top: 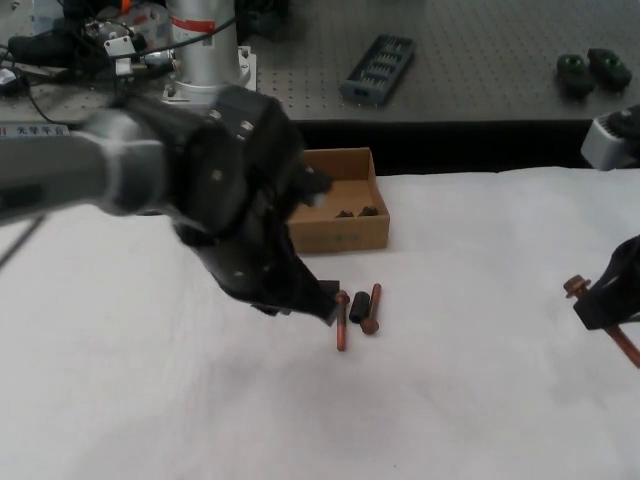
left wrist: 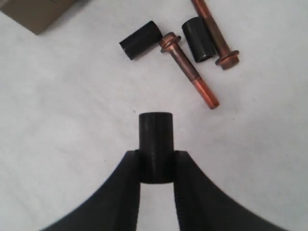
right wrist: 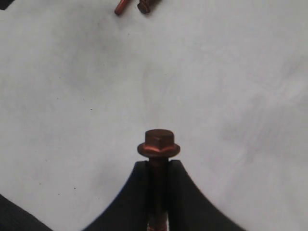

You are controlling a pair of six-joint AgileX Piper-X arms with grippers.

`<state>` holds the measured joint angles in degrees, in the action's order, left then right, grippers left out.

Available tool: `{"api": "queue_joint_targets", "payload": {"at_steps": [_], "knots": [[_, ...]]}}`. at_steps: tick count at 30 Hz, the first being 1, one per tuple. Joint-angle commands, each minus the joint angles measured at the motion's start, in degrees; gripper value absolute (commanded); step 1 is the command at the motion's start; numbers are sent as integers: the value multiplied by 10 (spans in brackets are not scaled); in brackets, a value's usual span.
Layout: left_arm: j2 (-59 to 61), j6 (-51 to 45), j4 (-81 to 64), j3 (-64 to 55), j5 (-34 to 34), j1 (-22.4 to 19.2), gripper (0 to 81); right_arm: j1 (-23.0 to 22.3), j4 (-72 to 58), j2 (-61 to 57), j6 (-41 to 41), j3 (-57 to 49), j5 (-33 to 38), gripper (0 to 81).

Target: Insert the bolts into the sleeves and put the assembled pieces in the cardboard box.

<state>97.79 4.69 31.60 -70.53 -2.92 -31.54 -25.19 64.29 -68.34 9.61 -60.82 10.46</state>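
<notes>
Closed on a short black matte cylindrical sleeve (left wrist: 156, 139) at the left jaws, gripping its rear part; juts straight out past the fingertips, long axis in line with the jaws, free end facing away from the wrist; hangs over the middle of the white cloth-covered table (top: 480, 400).

Closed on a copper-coloured flanged hex bolt (right wrist: 158, 144) at the right jaws, pinching the shank just under the flange; head proud of the fingertips, shank running back toward the wrist; held close to the table's right edge, head turned toward the table's middle, other end slanting toward the near right corner.

Well apart, sleeve and bolt, with bare cloth between; probably calls for closing that gap and turning a wrist until the bolt's tip and the sleeve's bore share one axis, since the head, not the tip, now seems to face the sleeve.

Near the table's middle, close to the left jaws: one loose black sleeve (left wrist: 139, 40) at the head of a loose copper bolt (left wrist: 188, 70); a second black sleeve (left wrist: 199, 38) just beside a second copper bolt (left wrist: 215, 31); threads visible toward the first loose bolt's tip, plain shank above.

Just beyond these, toward the far edge: a shallow brown cardboard box (top: 345, 238) holding a few dark pieces (top: 360, 212), too small to tell apart.

Smooth, dull sleeves; shiny metallic bolts; soft, faintly wrinkled cloth.
</notes>
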Motion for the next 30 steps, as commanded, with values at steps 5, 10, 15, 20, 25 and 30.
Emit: {"api": "queue_joint_targets", "payload": {"at_steps": [5, 10, 15, 20, 25, 30], "knots": [[-103, -34, -63, 93, -107, 4, 6, 4, -96, -3, -42, -2, 56, 29], [-183, -34, -186, 181, -280, 4, 6, 4, -199, -31, -133, -1, 177, 29], [-231, -78, -270, 234, -388, 4, 6, 4, -307, -62, -234, -1, 290, 29], [-238, -124, -331, 250, -420, 4, 6, 4, -416, -80, -327, -1, 351, 29], [-238, -174, -418, 251, -428, 4, 6, 4, -454, -80, -367, 1, 368, 29], [-238, -225, -481, 251, -428, 4, 6, -16, -457, -80, -370, 1, 366, 29]]}}
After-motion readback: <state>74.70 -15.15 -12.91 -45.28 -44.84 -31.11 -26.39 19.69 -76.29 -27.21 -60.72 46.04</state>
